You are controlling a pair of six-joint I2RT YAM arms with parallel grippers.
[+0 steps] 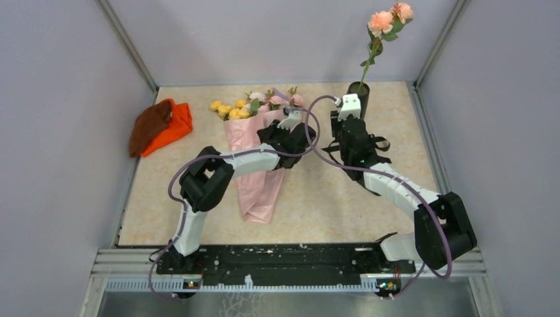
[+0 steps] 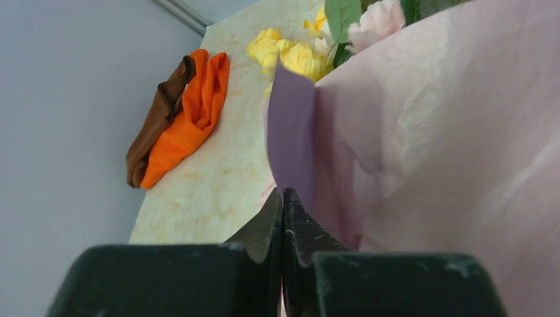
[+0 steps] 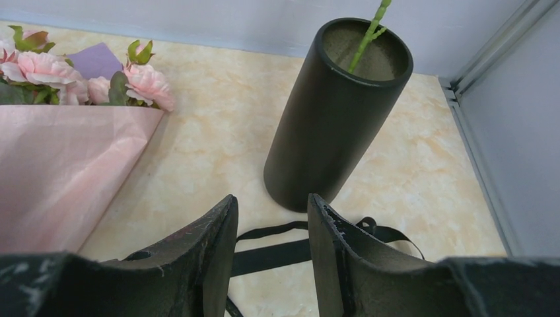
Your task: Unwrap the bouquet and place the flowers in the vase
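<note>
- My left gripper point(image 2: 284, 196) is closed: the two fingers press flat together, and the edge of the bouquet's point(image 1: 254, 178) wrapping runs down into the pinch.
- From my left wrist I see a lilac flap point(image 2: 290, 139) of that paper standing straight up from my fingertips, with creased pink paper filling the view to its right.
- The bouquet lies on the table point(image 1: 317, 205), its narrow end toward my bases and its open end toward the back wall.
- The flowers point(image 1: 247, 105) spill out of that far end: yellow blooms on the left, pink ones with green leaves on the right.
- My right gripper point(image 3: 271, 208) is partly open with nothing between its fingers, and it hangs just in front of the vase point(image 3: 330, 112).
- The vase stands upright near the back right corner, apart from the bouquet.
- One rose stem point(image 1: 373, 56) is already in the vase, and its peach blooms rise well above the rim.
- A black ribbon point(image 3: 277, 254) lies loose on the table at the foot of the vase, below my right fingers.
- An orange-and-brown cloth bundle point(image 1: 162, 125) sits by the left wall, well apart from the bouquet.
</note>
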